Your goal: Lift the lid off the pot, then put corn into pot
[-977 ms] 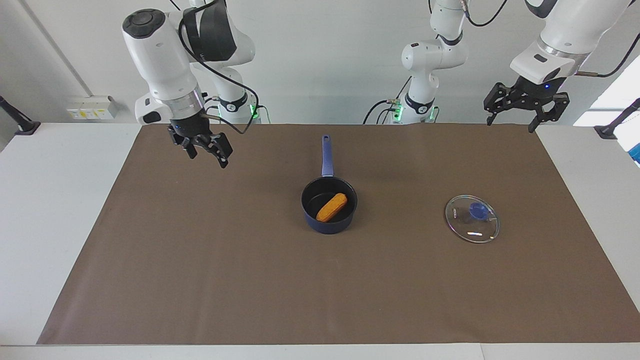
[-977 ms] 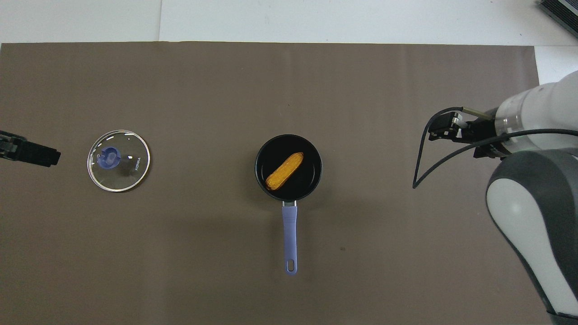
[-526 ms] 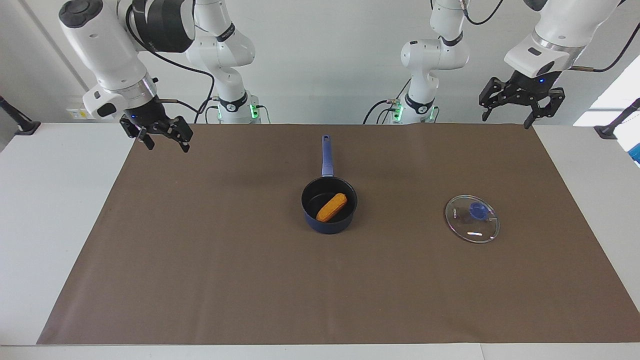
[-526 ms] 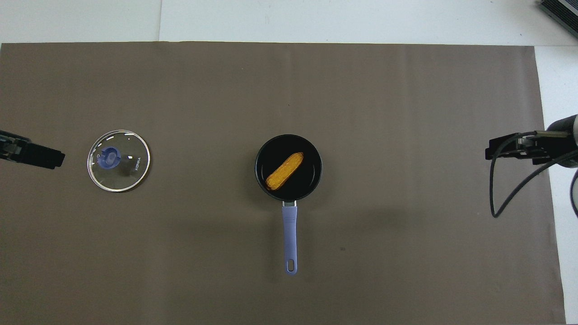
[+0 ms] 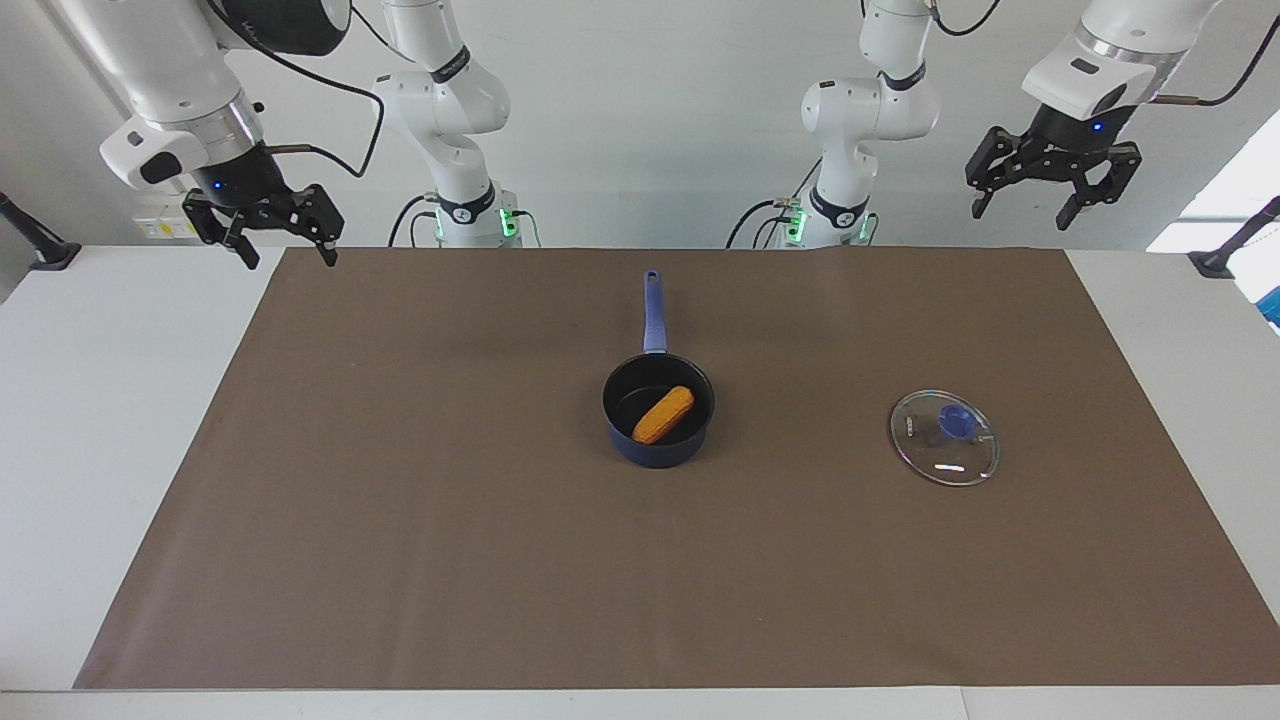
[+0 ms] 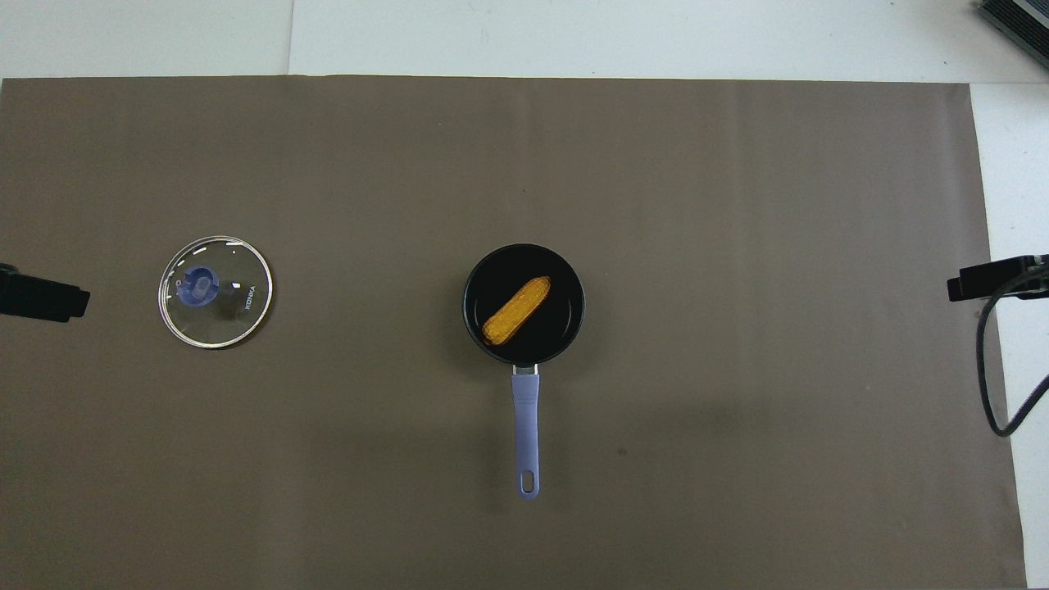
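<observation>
The dark blue pot stands in the middle of the brown mat, its long handle pointing toward the robots. The yellow-orange corn lies slantwise inside it. The glass lid with its blue knob lies flat on the mat toward the left arm's end, apart from the pot. My left gripper hangs open and empty, high over the mat's edge at that end. My right gripper hangs open and empty over the mat's edge at the right arm's end.
The brown mat covers most of the white table. A black cable loops down from the right arm over the table's end.
The right gripper has swung away from over the mat toward its own end of the table and risen. The left gripper has risen a little. Pot, corn and lid have not moved.
</observation>
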Available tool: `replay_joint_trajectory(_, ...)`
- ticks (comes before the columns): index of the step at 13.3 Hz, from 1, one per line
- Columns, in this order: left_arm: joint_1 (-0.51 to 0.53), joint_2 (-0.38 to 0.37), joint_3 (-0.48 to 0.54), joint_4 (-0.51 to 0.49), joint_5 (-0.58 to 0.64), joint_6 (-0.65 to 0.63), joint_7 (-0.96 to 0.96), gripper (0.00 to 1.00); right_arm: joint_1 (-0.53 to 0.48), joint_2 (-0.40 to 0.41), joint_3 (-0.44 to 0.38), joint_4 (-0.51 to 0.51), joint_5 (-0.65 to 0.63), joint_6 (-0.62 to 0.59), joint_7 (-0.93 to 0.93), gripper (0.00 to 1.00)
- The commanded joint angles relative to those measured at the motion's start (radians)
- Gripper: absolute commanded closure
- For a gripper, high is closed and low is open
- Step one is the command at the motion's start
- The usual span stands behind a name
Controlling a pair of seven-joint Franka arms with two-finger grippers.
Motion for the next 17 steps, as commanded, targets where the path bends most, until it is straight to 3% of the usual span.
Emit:
replay_joint_trajectory(1,-0.01,-0.015,0.006,-0.002,-0.005,-0.022,-0.019,0.0,0.003,-0.006,0.009,0.003,-0.023,-0.043,0.053,0.0)
replay_joint_trajectory(9,-0.012,-0.004,0.015,0.009,-0.017,-0.038,-0.025,0.0,0.012,-0.058,0.02,0.072,-0.014,-0.115,0.078,0.0)
replay_joint_trajectory(12,-0.012,0.033,0.02,0.064,-0.019,-0.076,-0.025,0.0,0.013,-0.092,0.023,0.044,-0.016,-0.12,0.076,0.0)
replay_joint_trajectory(17,-0.007,0.03,0.024,0.072,-0.017,-0.091,-0.025,0.0,0.013,-0.109,0.025,0.026,-0.016,-0.124,0.076,0.0)
